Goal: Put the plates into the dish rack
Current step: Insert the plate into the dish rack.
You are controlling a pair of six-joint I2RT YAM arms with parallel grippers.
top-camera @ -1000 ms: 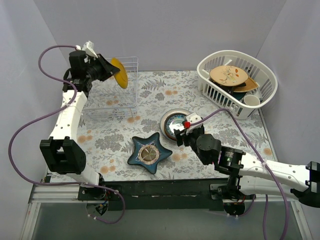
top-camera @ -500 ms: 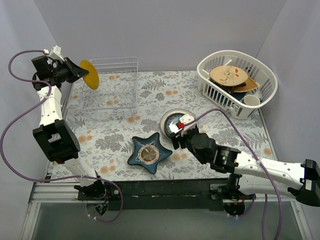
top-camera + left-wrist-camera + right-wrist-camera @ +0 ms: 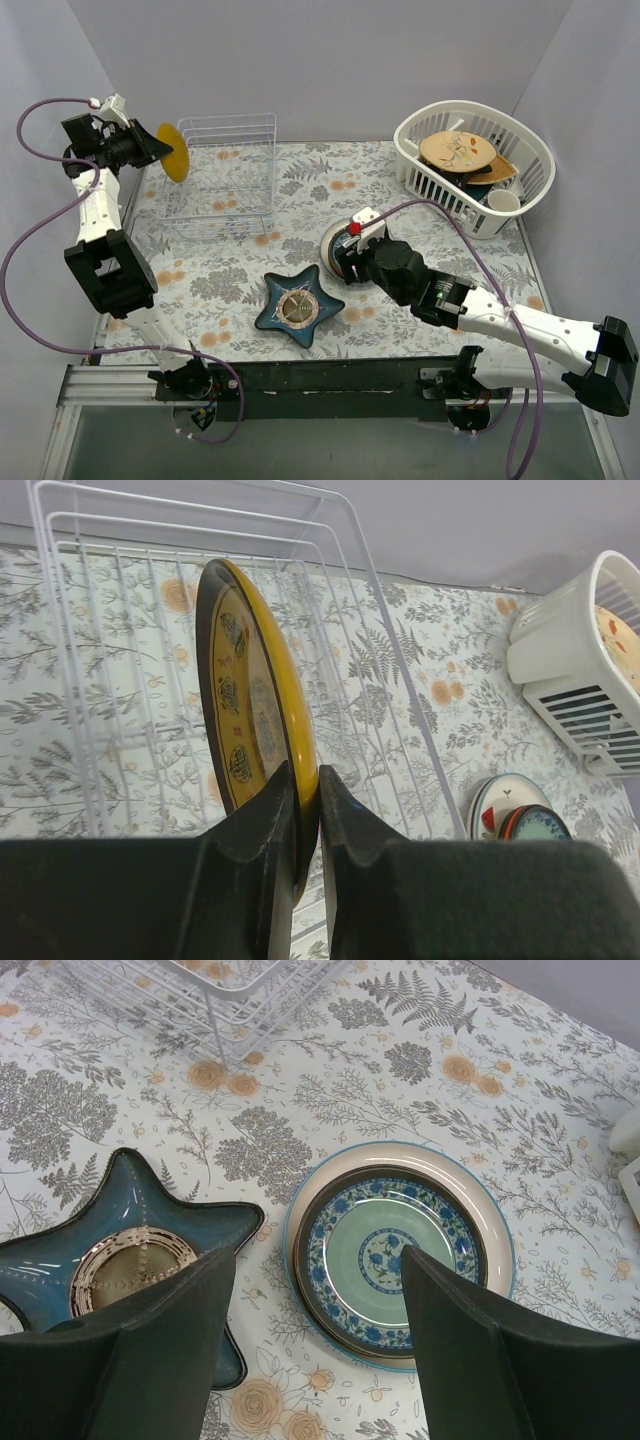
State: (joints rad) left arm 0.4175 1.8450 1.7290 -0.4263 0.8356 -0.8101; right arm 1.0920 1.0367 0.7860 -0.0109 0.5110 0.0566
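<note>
My left claw pinches yellow brown-patterned round plate, clear-white wire rack just beyond it; right claw spread over stacked green-blue plates.

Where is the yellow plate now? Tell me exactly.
Top view, far left: the yellow plate is held on edge in the left gripper, at the left end of the dish rack.
</note>
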